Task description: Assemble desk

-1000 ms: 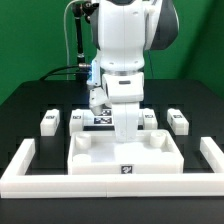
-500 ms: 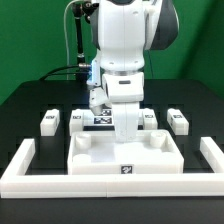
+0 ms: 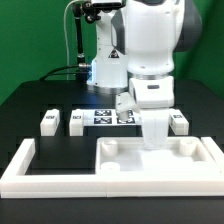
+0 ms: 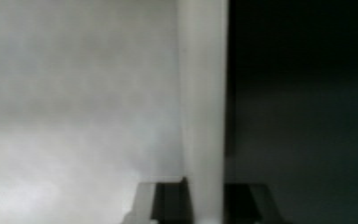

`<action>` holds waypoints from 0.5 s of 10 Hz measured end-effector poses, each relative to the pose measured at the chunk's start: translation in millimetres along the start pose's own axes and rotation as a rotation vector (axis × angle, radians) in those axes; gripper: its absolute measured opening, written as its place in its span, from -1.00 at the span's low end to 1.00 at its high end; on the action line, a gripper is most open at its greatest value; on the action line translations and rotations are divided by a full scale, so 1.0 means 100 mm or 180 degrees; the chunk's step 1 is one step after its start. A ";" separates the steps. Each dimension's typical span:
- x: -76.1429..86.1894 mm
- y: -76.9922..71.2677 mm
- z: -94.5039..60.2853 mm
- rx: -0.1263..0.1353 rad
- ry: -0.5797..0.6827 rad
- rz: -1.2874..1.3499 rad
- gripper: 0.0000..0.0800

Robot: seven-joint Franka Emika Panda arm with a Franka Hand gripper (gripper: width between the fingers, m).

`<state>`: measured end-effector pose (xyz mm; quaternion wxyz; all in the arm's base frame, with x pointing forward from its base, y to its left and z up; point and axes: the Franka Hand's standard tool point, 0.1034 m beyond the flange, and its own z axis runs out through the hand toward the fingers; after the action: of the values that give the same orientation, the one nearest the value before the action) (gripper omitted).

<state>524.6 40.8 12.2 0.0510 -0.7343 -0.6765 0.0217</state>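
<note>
The white rimmed tabletop point(image 3: 130, 158) lies flat on the black table, toward the exterior view's right, against the front bar of the fence. My gripper point(image 3: 156, 140) comes straight down on its far rim and is shut on it. In the wrist view the rim point(image 4: 201, 90) runs as a narrow white strip between my two dark fingers point(image 4: 165, 205), with the gripper point(image 4: 204, 205) closed around it; the slab's pale face point(image 4: 69, 100) lies to one side and the black table to the other. Four small white legs point(image 3: 49, 122) point(image 3: 77, 121) point(image 3: 178, 122) stand in a row behind.
The low white fence point(image 3: 22, 160) wraps the front and left of the work area. The marker board point(image 3: 100, 117) lies flat between the legs, behind the tabletop. The arm's white body point(image 3: 150, 50) towers over the right half.
The arm has moved to the exterior view's right and the tabletop has slid with it, from the middle of the fence to its right end. The legs have not moved.
</note>
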 end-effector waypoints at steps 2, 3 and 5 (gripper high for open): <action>0.00 0.00 0.00 0.0000 -0.0030 -0.0070 -0.84; -0.01 0.00 0.00 -0.0007 -0.0024 -0.0093 -0.84; -0.01 -0.01 0.01 -0.0001 -0.0024 -0.0084 -0.60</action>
<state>523.8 39.5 11.5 0.0485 -0.7253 -0.6863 0.0237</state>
